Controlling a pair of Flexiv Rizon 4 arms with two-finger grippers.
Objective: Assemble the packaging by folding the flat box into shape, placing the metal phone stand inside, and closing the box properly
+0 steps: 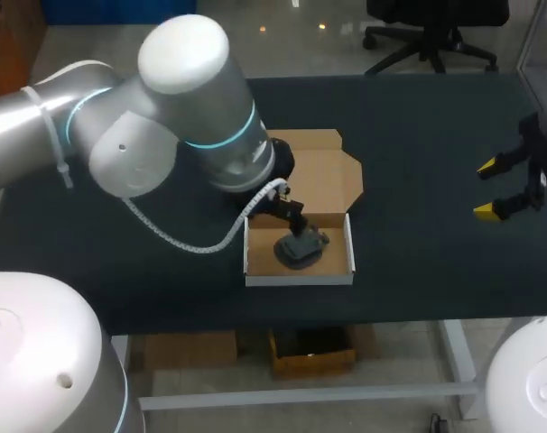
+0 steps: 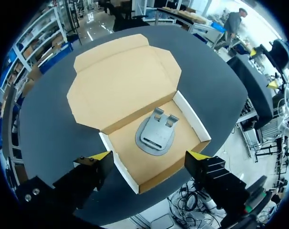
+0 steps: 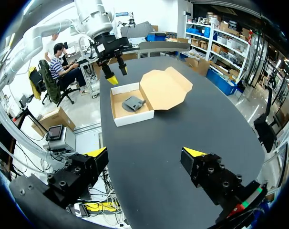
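From the left, my left arm (image 1: 165, 117) reaches in over the middle of the table (image 1: 418, 135). The left gripper (image 2: 148, 155) hangs above the box (image 2: 192, 117) with its fingers spread wide and nothing between them. The box is folded into a tray with white walls, and the phone stand (image 2: 156, 136) lies inside it, roughly central on the floor. I judge folding and loading done and closing not yet begun, since the lid (image 2: 120, 81) lies flat on the table behind the tray, hinged at the far wall.

My main worry is that the tray looks light and nothing braces it. A push on the lid from one finger could slide the whole box or turn it rather than fold the hinge. A finger coming down too near could catch a white wall and splay it outward. The lid's side flaps and front tab could land outside the walls instead of tucking in. The stand's raised end may hold the lid up; I cannot tell how high it sits.

Over at the right edge, the right gripper (image 1: 487, 189) is also spread wide and empty, well apart from the box and too far away to steady it.
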